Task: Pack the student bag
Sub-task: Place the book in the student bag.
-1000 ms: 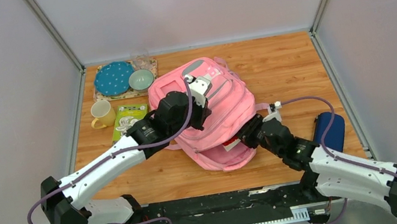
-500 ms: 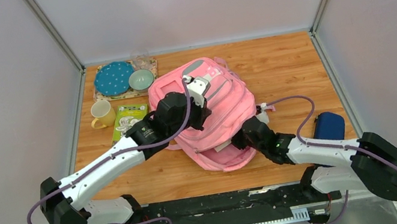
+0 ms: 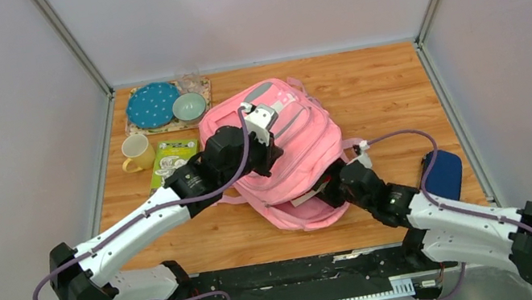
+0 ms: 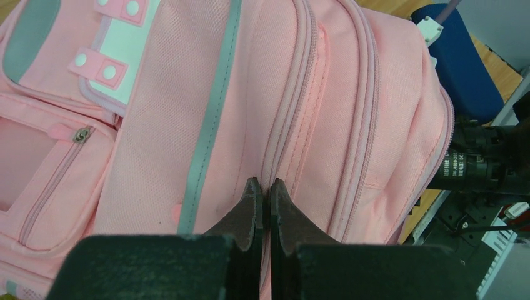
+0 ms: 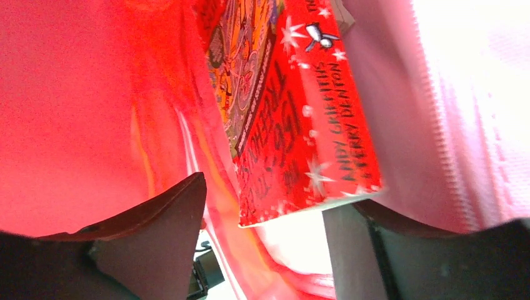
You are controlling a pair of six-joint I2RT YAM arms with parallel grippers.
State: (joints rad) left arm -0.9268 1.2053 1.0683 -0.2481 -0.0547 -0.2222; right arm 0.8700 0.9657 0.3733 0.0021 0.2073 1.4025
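The pink student bag (image 3: 293, 158) lies mid-table with its near opening toward the right arm. My left gripper (image 3: 259, 136) rests on top of it. In the left wrist view its jaws (image 4: 264, 187) are shut, pinching the fabric along a zip seam of the bag (image 4: 187, 94). My right gripper (image 3: 336, 185) is at the bag's mouth. In the right wrist view it (image 5: 269, 197) stands open inside the pink-lit lining (image 5: 75, 112). A red book (image 5: 294, 125) lies between the fingers (image 5: 156, 231), free of the left one and with its corner close to the right one.
A dark blue case (image 3: 443, 174) lies at the right edge beside the right arm, also seen from the left wrist (image 4: 459, 62). At back left stand a yellow mug (image 3: 136, 151), a green booklet (image 3: 170, 159), a blue dotted plate (image 3: 153, 103) and a green bowl (image 3: 189, 106).
My right gripper has opened and let go of the red book inside the bag's mouth. Its arm has shifted a little. The left gripper keeps its pinch on the bag.
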